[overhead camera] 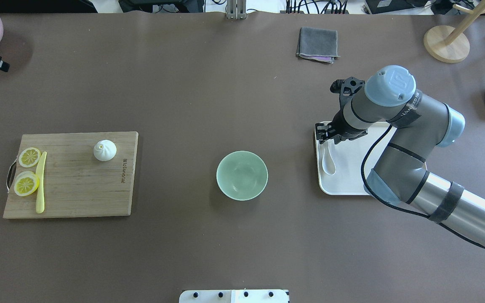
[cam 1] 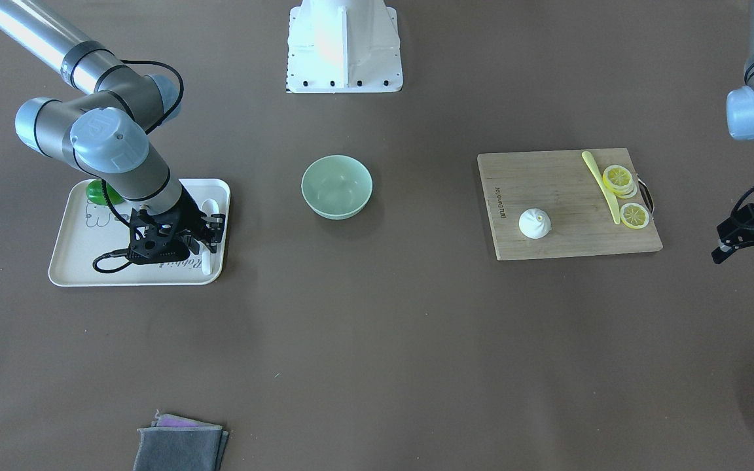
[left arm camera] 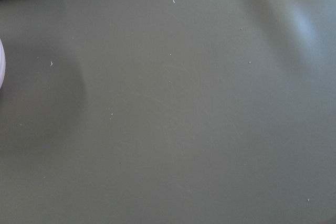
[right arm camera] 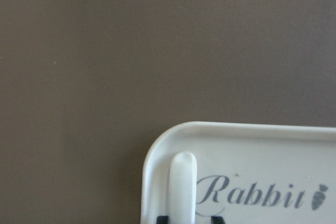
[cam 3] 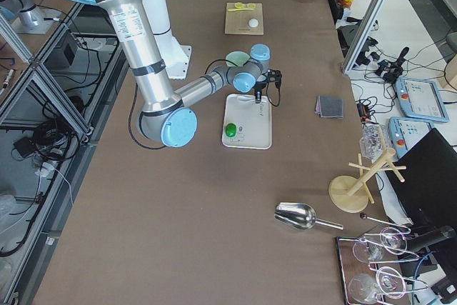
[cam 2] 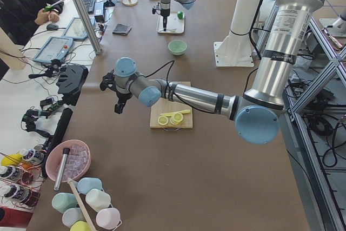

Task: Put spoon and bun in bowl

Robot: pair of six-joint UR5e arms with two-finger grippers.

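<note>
Facing the robot, we see the right gripper (cam 1: pixel 209 230) low over the white tray (cam 1: pixel 89 261). It is above the spoon (cam 1: pixel 209 208), which lies along the tray's side nearest the bowl (cam 1: pixel 336 186). The bun (cam 1: pixel 535 223) sits on the cutting board (cam 1: pixel 547 190), well apart from the bowl. The left gripper (cam 1: pixel 750 239) hangs at the picture's edge, and its fingers stand wide open.

From overhead, the spoon's scoop points toward the robot and its handle runs under the right gripper. The bowl stands on the desk (overhead camera: pixel 183 105) between tray and board.

On the right wrist camera, we find the handle between two dark fingers (right arm camera: pixel 163 218). They are spread either side of it and not clamped.

The left wrist camera gives us only bare desk.
</note>
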